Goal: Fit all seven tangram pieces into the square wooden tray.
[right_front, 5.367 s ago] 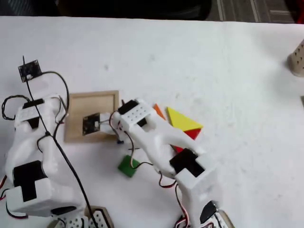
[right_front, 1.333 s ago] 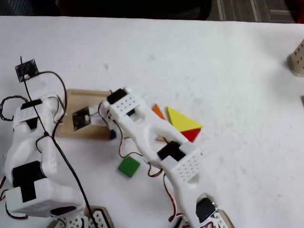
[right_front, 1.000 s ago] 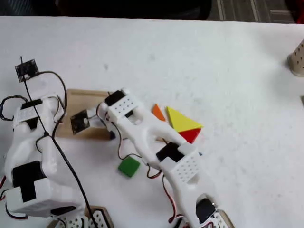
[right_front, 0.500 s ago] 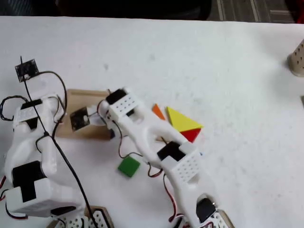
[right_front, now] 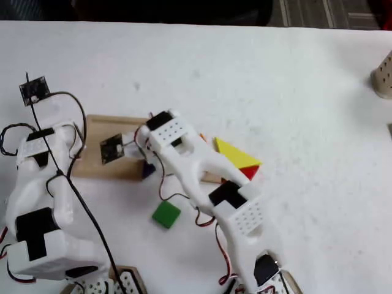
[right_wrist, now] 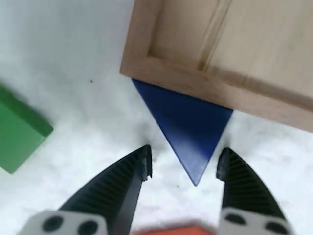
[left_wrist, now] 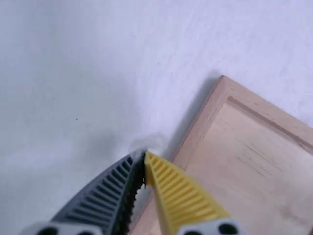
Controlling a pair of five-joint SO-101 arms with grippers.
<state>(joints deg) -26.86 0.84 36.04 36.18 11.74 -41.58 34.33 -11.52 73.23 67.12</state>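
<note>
1. White table (right_front: pixel 275 79): bears everything listed below.
2. Square wooden tray (right_front: pixel 119 173): lies flat near the table's left side; the floor I can see holds no pieces.
3. My right gripper (right_wrist: pixel 185 154): low over the table just outside the tray's right rim. Its fingers are spread, one on each side of the blue triangle's tip, and grip nothing.
4. My left gripper (left_wrist: pixel 143 161): at the tray's outer edge near a corner. The grey and yellow fingers are pressed together with nothing between them.
5. Yellow triangle (right_front: pixel 233 156): on the table to the right of my right arm, outside the tray.
6. Blue triangle (right_wrist: pixel 188 122): flat on the table, one long edge against the outside of the tray's rim, tip pointing away from it.
7. Green square (right_front: pixel 166 215): on the table near the tray, apart from it.
8. Red piece (right_front: pixel 250 172): touching the yellow triangle's near edge and partly hidden by my arm.
</note>
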